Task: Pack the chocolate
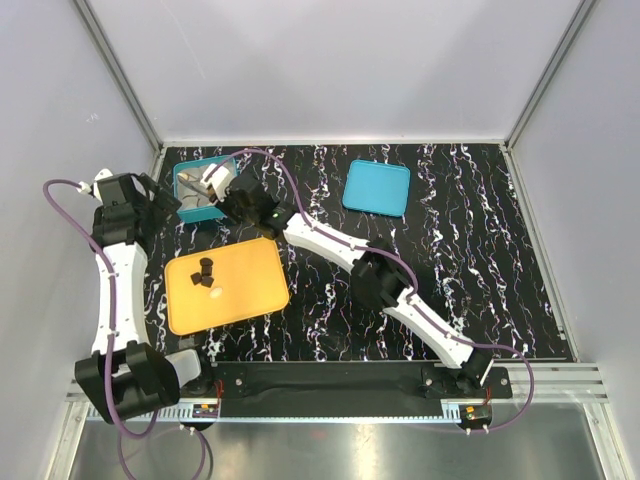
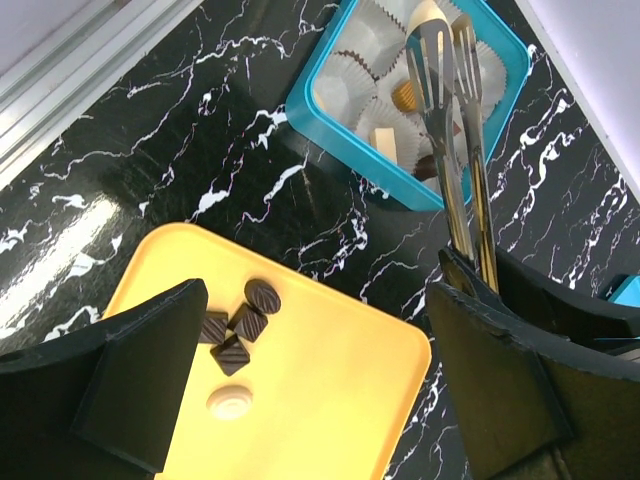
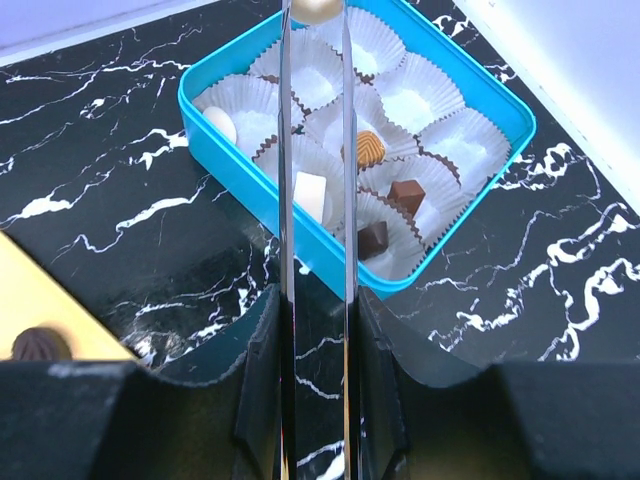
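the right hand (image 3: 315,20) has two long thin metal fingers (image 3: 285,150), and they pinch a small pale chocolate (image 3: 316,8) right at their tips. the fingers sit narrow around it, up above the teal box (image 2: 350,150). on the black tabletop (image 1: 450,260) with white streaks, the box sits at about 10 o'clock, close to the far edge. it is full of white paper cups (image 3: 410,105). some cups have a piece in them: a white block (image 3: 312,195), a round white one (image 3: 220,125), an orange-brown striped one (image 3: 368,150) and two brown squares (image 3: 405,193). the rest show plain white paper. the left hand (image 2: 320,285) is spread wide and holds nothing. it hangs at about 11 o'clock from the orange tray (image 1: 250,290), and its camera looks down on the tray. the tray lies at about 8 o'clock on the tabletop, at 6 o'clock from the box. four dark chocolates (image 2: 245,325) sit in a tight bunch on the tray. one white chocolate (image 2: 228,402) lies just beside them, at 5 o'clock from the bunch in the top view. no hand touches them. the flat teal lid (image 1: 377,187) lies by itself at about 12 o'clock, well apart from the box and the tray.
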`<action>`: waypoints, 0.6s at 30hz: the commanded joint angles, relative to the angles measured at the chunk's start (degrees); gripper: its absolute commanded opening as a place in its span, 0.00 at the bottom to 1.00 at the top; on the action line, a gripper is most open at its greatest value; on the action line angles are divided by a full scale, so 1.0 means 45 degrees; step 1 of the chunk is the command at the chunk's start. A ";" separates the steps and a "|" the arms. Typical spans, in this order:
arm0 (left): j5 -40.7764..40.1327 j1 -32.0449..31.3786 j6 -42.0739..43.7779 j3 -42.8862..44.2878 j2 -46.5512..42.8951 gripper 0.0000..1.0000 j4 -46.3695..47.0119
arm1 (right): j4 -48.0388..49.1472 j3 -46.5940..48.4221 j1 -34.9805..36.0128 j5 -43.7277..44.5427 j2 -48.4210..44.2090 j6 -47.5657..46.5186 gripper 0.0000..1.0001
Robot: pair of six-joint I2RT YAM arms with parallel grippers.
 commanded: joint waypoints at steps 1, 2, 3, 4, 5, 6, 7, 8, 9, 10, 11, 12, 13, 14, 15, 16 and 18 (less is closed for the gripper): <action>-0.0285 0.0115 -0.0062 0.0541 0.0260 0.99 0.1126 | 0.1736 0.0740 -0.0337 -0.0362 0.0300 -0.0162 0.36; -0.0266 0.0135 -0.0062 0.0502 0.0319 0.99 0.1165 | 0.1874 0.0740 -0.0377 -0.0518 0.0378 -0.0143 0.36; -0.0265 0.0115 -0.0062 0.0502 0.0436 0.99 0.1262 | 0.1934 0.0836 -0.0396 -0.0636 0.0514 -0.0123 0.36; -0.0246 0.0135 -0.0042 0.0502 0.0495 0.99 0.1321 | 0.1954 0.0953 -0.0435 -0.0714 0.0573 -0.0104 0.36; -0.0246 0.0135 -0.0042 0.0502 0.0553 0.99 0.1322 | 0.1993 0.0993 -0.0436 -0.0773 0.0632 -0.0065 0.37; -0.0227 0.0154 -0.0042 0.0482 0.0612 0.99 0.1380 | 0.2032 0.1013 -0.0436 -0.0870 0.0690 -0.0045 0.37; -0.0207 0.0174 -0.0061 0.0482 0.0632 0.99 0.1381 | 0.2032 0.1013 -0.0436 -0.0929 0.0710 -0.0045 0.36; -0.0187 0.0154 -0.0100 0.0463 0.0632 0.99 0.1419 | 0.2051 0.1032 -0.0436 -0.0930 0.0730 -0.0064 0.36; -0.0168 0.0154 -0.0101 0.0405 0.0632 0.99 0.1478 | 0.2052 0.0994 -0.0436 -0.0930 0.0788 -0.0045 0.37; -0.0090 0.0154 -0.0120 0.0385 0.0632 0.99 0.1517 | 0.2052 0.0974 -0.0436 -0.0930 0.0808 -0.0025 0.37; -0.0051 0.0154 -0.0140 0.0365 0.0613 0.99 0.1537 | 0.2032 0.0974 -0.0436 -0.0969 0.0847 -0.0025 0.37; -0.0012 0.0154 -0.0120 0.0326 0.0593 0.99 0.1556 | 0.2051 0.0955 -0.0436 -0.1240 0.0944 -0.0006 0.37; -0.0012 0.0174 -0.0120 0.0307 0.0574 0.99 0.1556 | 0.2458 0.0993 -0.0436 -0.1262 0.0964 0.0014 0.37; -0.0012 0.0154 -0.0120 0.0287 0.0593 0.99 0.1556 | 0.2481 0.1052 -0.0436 -0.1301 0.1023 0.0052 0.38; -0.0012 0.0174 -0.0082 0.0268 0.0554 0.99 0.1576 | 0.2520 0.1052 -0.0436 -0.1340 0.1120 0.0111 0.38; -0.0050 0.0154 -0.0101 0.0248 0.0554 0.99 0.1576 | 0.2598 0.1072 -0.0436 -0.1379 0.1179 0.0150 0.38; -0.0051 0.0154 -0.0081 0.0228 0.0554 0.99 0.1615 | 0.2657 0.1072 -0.0436 -0.1360 0.1257 0.0170 0.40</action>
